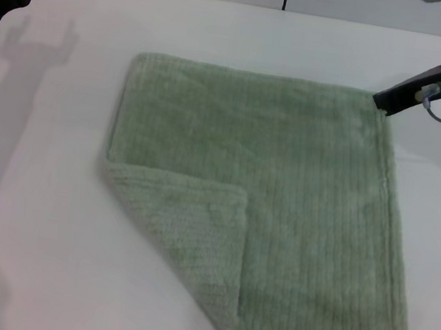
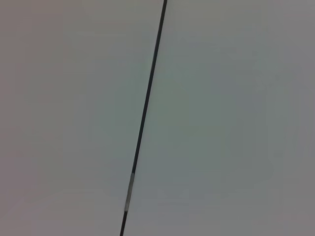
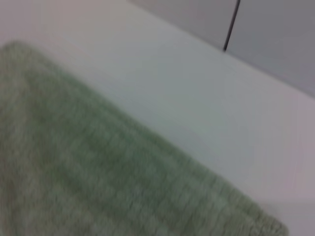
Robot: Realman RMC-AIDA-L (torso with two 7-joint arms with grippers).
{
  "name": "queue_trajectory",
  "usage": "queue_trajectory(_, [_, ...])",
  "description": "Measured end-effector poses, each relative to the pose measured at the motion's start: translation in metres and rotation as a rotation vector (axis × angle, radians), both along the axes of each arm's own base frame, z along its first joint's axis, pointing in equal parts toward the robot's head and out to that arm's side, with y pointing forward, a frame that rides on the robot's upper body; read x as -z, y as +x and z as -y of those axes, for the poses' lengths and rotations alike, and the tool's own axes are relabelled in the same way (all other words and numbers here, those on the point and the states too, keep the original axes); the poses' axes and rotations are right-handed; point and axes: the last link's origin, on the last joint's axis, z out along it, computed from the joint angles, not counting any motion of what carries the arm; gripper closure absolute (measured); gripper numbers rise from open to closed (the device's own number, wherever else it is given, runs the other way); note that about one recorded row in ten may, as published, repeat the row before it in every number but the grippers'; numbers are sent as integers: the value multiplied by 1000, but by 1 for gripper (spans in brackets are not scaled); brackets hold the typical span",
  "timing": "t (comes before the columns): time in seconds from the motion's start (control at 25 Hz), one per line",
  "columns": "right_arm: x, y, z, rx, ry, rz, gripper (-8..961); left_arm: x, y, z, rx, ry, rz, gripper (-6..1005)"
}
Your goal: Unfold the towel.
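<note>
Sage-green ribbed towel (image 1: 284,182) on white table (image 1: 44,189).

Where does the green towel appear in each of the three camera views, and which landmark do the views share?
Head view: the towel lies across the middle of the white table, its near left corner folded over.
Left wrist view: not in it; only a pale wall with a dark vertical seam.
Right wrist view: fills the lower left.
Shared landmark: the dark seam.

Sage-green ribbed towel (image 1: 281,198) flat on table, near-left corner folded over.
</note>
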Motion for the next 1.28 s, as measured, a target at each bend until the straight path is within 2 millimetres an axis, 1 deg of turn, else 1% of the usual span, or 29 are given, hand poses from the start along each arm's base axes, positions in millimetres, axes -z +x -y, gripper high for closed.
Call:
queue_trajectory(0.36, [11, 10, -5, 10, -76, 61, 952, 2, 3, 1, 14, 4, 12, 227])
queue_trajectory(0.64, [16, 16, -4, 3, -94, 78, 951, 2, 5, 2, 24, 10, 17, 227])
queue_trajectory(0.88, [25, 23, -1, -10, -123, 90, 951, 5, 6, 3, 26, 2, 21, 226])
queue_trajectory(1.28, [33, 26, -1, -19, -135, 100, 949, 6, 6, 3, 29, -1, 20, 226])
